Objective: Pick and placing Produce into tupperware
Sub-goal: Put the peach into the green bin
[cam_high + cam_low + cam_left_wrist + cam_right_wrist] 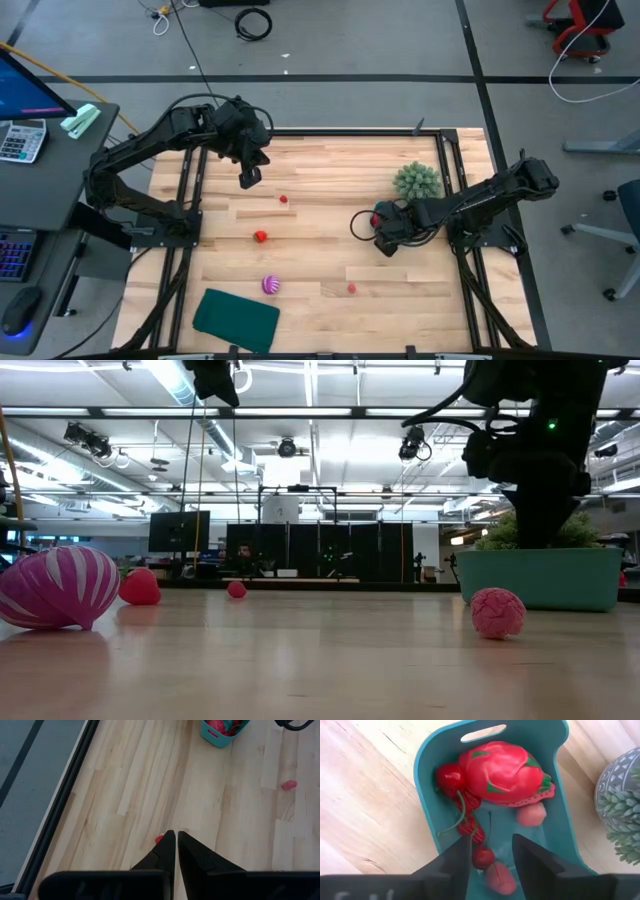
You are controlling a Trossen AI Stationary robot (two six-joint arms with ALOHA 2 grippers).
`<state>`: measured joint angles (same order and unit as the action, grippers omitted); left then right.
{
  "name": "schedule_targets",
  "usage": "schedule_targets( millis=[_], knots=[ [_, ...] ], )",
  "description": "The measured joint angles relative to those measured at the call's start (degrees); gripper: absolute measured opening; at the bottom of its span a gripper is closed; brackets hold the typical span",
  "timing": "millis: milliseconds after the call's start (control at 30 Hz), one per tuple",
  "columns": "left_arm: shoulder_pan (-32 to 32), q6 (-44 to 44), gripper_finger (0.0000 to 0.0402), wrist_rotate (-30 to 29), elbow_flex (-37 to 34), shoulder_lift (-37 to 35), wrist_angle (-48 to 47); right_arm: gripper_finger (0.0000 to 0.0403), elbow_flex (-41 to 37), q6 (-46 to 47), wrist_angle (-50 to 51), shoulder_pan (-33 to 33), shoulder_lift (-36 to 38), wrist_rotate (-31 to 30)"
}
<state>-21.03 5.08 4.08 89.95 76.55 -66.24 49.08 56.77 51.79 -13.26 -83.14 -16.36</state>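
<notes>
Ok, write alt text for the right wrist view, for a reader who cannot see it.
The right gripper, fingers apart, hangs over a teal tupperware tub on a pale wooden table. In the tub lie a large red dragon fruit, cherries on a stem and a few small red and pink pieces. A spiky green plant in a grey patterned pot stands beside it.

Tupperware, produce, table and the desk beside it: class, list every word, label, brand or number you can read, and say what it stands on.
None can be read.
Tupperware: plain teal, no label.
Produce: no sticker.
Calculator on the desk: key markings too small to read.
Monitor: screen shows colour only, no legible text.
Plant pot: a triangle pattern, not lettering.
</notes>
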Motion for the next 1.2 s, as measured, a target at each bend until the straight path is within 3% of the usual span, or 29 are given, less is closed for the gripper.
schedule_targets(
  millis=[233, 400, 467, 667, 800, 1000, 1200],
  knots=[
    [0.0, 0.0, 0.0010, 0.0, 0.0, 0.0, 0.0, 0.0158, 0.0, -1.0, -0.2, -0.4, 1.7, 0.6],
    [0.0, 0.0, 0.0007, 0.0, 0.0, 0.0, 0.2, 0.0158, 0.0, -0.1, -1.6, -0.5, 6.9, 6.7],
    [0.0, 0.0, 0.0010, 0.0, 0.0, 0.0, 0.4, 0.0157, 0.0, 0.1, -5.1, -0.8, 9.3, 9.6],
    [0.0, 0.0, 0.0027, 0.0, 0.0, 0.0, 1.2, 0.0156, 0.1, -5.9, -24.3, -5.7, 12.5, 9.9],
    [0.0, 0.0, 0.0026, 0.0, 0.0, 0.0, 1.2, 0.0156, 0.2, -17.9, -34.6, -10.9, 9.5, 9.9],
    [0.0, 0.0, 0.0011, 0.0, 0.0, 0.0, 1.2, 0.0156, 0.1, -33.6, -38.2, -15.9, 0.4, 5.2],
    [0.0, 0.0, 0.0009, 0.0, 0.0, 0.0, 1.2, 0.0156, 0.1, -34.2, -40.6, -15.6, -8.7, 4.3]
  ],
)
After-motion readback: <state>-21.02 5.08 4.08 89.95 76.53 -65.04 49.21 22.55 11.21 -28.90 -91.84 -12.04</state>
